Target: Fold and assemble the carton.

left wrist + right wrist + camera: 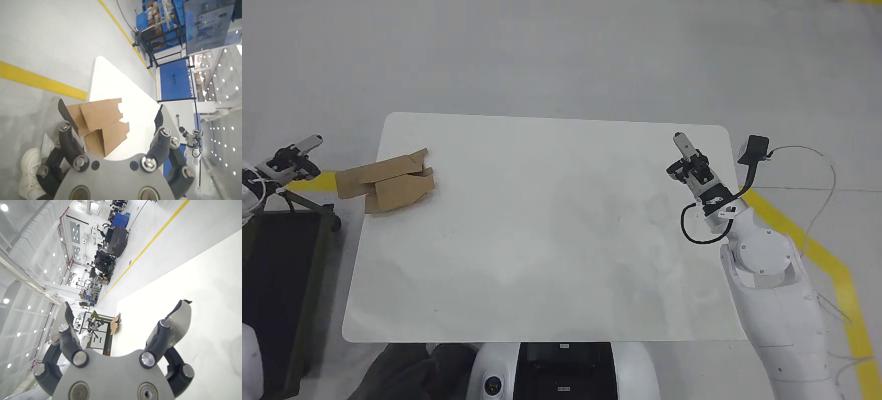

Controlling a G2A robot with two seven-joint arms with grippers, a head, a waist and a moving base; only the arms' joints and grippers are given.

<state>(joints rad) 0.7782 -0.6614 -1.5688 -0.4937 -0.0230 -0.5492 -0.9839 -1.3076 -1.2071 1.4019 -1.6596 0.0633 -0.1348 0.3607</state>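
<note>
Now carton (392,183) (partly folded) lies near left end effector (111,110).

Plain brown carton (390,185), plain white table (542,240).

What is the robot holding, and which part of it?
Nothing. The left tool and right tool are both open and empty; the carton lies untouched on the table.
</note>
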